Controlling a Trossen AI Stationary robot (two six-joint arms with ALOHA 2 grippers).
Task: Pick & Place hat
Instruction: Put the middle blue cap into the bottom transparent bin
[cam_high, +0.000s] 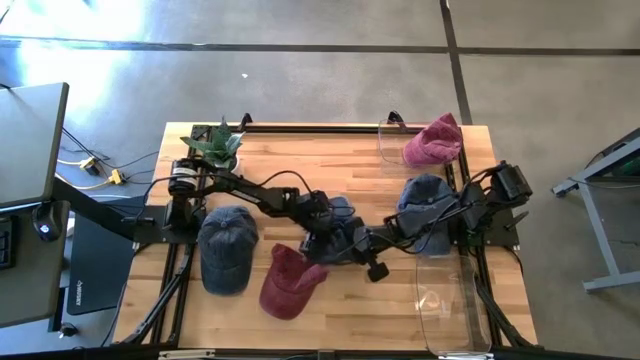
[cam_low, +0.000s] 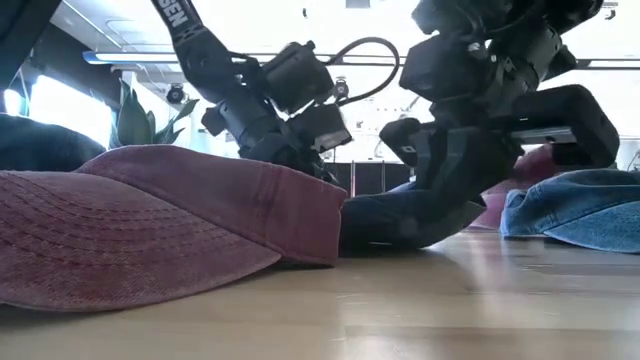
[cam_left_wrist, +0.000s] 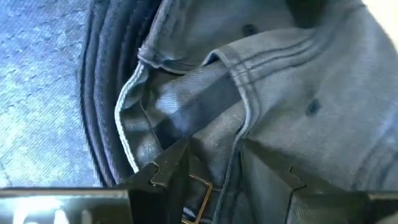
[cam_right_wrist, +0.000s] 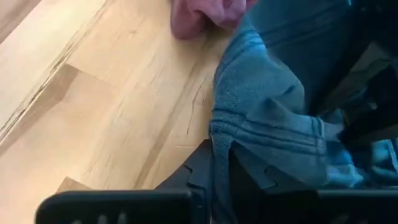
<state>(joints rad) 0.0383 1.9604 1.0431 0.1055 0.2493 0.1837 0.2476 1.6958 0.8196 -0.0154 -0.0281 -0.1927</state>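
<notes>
Concrete floor surrounds the wooden tabletop (cam_high: 350, 310), where mid-table the dark blue hat (cam_high: 345, 228) has only the right set of jaws closed on its cloth, so a hard pull could tear it free beside the maroon hat (cam_high: 288, 282).

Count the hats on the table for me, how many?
5: a pink hat at the far right corner, a blue hat below it, a dark hat on the left, a maroon hat near the front, and a navy hat between both hands.
</notes>
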